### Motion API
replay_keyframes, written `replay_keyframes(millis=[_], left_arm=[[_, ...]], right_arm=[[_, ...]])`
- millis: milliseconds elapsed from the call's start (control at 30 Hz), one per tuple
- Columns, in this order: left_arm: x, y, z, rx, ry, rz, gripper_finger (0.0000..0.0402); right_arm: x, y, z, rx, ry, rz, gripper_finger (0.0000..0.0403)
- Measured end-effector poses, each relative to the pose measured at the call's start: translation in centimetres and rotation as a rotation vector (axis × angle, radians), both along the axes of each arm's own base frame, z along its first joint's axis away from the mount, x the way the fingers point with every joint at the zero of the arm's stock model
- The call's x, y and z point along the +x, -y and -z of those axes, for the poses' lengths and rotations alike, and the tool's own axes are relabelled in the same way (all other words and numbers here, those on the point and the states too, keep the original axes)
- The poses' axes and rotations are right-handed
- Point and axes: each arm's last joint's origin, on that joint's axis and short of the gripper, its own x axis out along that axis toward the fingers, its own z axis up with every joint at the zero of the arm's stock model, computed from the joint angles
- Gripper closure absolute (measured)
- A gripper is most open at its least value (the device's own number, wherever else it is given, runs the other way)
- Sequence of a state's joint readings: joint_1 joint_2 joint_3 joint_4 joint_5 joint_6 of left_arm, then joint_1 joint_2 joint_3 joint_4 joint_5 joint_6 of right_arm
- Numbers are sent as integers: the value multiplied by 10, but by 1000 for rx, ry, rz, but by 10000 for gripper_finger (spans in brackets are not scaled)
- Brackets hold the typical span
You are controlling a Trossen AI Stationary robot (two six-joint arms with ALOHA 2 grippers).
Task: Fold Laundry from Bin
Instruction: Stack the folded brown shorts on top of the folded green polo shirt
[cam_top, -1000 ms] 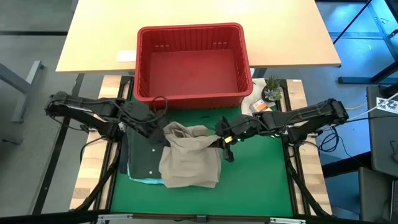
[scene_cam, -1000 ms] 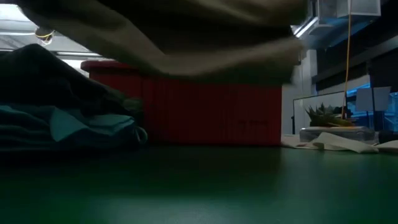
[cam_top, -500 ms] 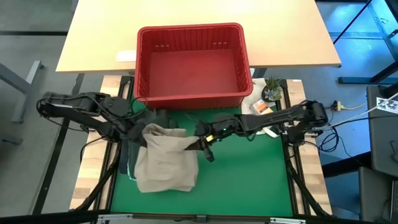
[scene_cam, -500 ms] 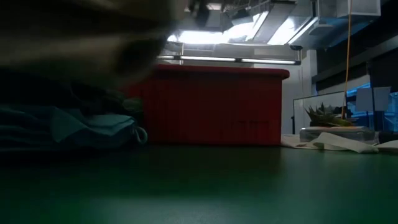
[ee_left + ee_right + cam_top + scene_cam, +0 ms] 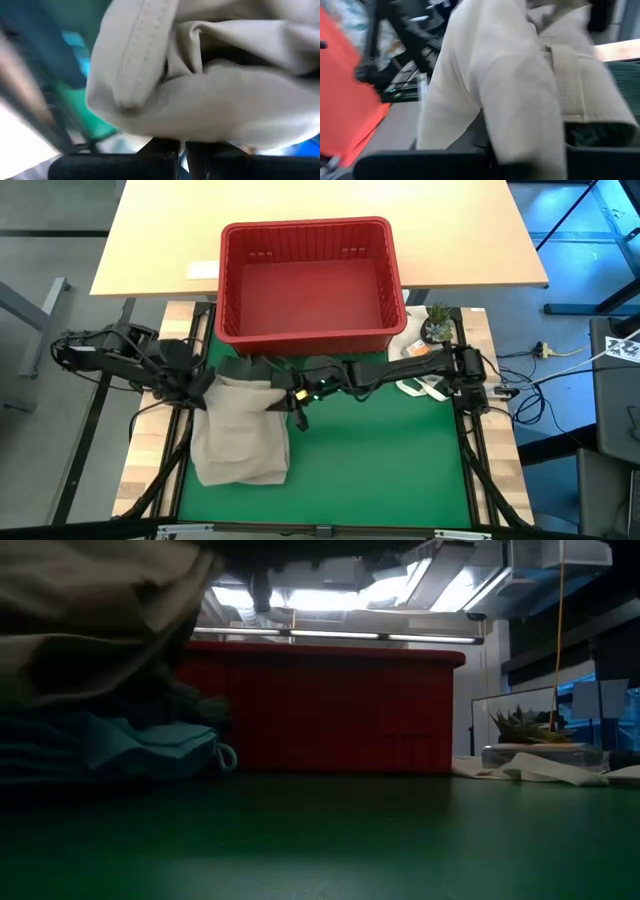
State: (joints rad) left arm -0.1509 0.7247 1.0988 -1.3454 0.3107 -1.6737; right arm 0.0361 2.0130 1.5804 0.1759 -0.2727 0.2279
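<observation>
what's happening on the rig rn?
Both arms hold the beige-tan cloth garment over the left side of the green mat. The left gripper and right gripper are each shut on its upper edge. The red plastic ribbed bin looks empty. A teal garment lies underneath.

Beyond my right pincer [image 5: 291, 402], a pale wooden table [image 5: 470, 230]; grey floor [image 5: 55, 210] surrounds it. Ceiling strip lights [image 5: 330, 598] glow overhead.
</observation>
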Motion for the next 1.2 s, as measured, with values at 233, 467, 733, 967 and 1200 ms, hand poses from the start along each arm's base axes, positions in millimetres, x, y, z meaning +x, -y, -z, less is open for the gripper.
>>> replay_keyframes(millis=[233,467,733,967,1200], left_arm=[[-9,-9,13,264,-225,-113,393],[0,-12,22,450,-247,-115,392],[8,-9,63,425,-435,-54,386],[6,-9,81,456,-499,2,351],[6,-11,81,515,-490,12,292]], right_arm=[[16,29,37,-14,-46,111,359],[22,38,60,-27,-90,164,338],[22,42,67,-83,-132,237,335],[21,43,67,-174,-117,233,334],[21,44,67,-185,-116,234,329]])
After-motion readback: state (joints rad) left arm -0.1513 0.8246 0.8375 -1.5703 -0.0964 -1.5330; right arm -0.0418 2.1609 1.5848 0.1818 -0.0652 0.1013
